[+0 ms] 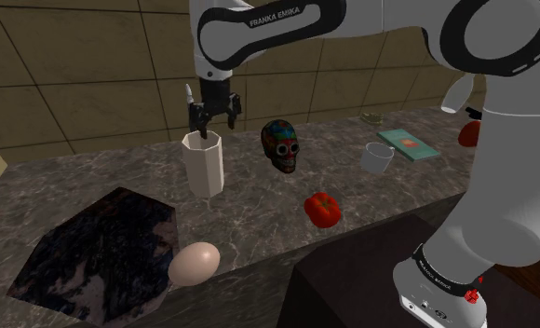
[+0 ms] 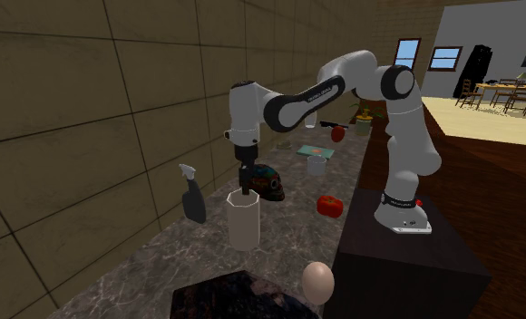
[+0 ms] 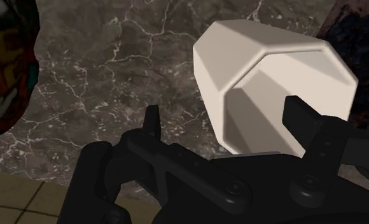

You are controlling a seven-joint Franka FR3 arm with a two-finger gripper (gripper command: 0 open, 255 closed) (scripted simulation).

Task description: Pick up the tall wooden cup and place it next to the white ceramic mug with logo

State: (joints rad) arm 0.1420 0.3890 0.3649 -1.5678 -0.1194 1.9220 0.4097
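- Gripper (image 1: 212, 126) sits on top of the cup (image 1: 204, 166), fingers apart at mid width. Wrist view: one finger (image 3: 152, 121) is outside the wall, the other is over the opening. Can't tell if either touches.
- Cup is drawn plain white w/ faceted sides. It stands upright on the dark marble counter (image 1: 259, 228), centre-left of the shoulder view, just right of the dark stone-patterned slab.
- Mug (image 1: 377, 157) is right of centre, well apart from the cup, w/ a painted skull (image 1: 281, 144) between them.
- Red pepper (image 1: 322, 209) is lower centre. Egg (image 1: 195, 264) is at the counter's front edge.

Cup (image 1: 203, 166): on counter (image 1: 119, 177), beneath my gripper (image 1: 213, 124).
Skull (image 1: 281, 144): between Cup and mug (image 1: 377, 157).
Egg (image 1: 195, 264): counter's near edge.
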